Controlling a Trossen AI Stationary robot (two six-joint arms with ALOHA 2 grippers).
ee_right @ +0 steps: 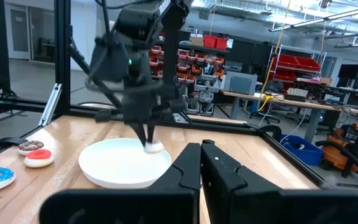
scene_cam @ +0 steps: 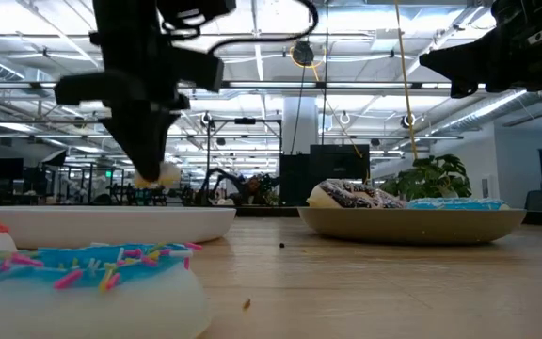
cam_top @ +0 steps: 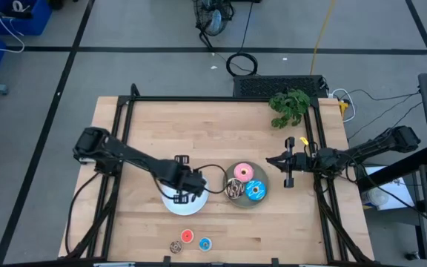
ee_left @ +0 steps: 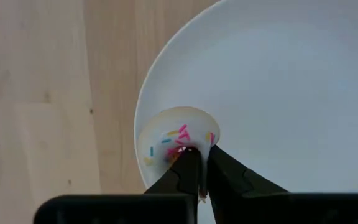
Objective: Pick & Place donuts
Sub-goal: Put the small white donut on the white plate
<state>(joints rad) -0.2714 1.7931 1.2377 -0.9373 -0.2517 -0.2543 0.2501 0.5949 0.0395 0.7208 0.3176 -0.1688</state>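
White tiny donut (ee_left: 178, 138), pink-blue sprinkles; white plate (ee_left: 278, 81); grey plate (cam_top: 265, 194); pink donut (cam_top: 242, 173).

white plate (cam_top: 170, 205), grey plate (cam_top: 267, 193), plant (cam_top: 289, 107)

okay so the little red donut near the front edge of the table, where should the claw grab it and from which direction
Come straight down from above on the red donut. It lies flat on the table, so put one finger in the centre hole and one outside, pinching the ring wall. Use the side away from the brown donut, which sits very close.
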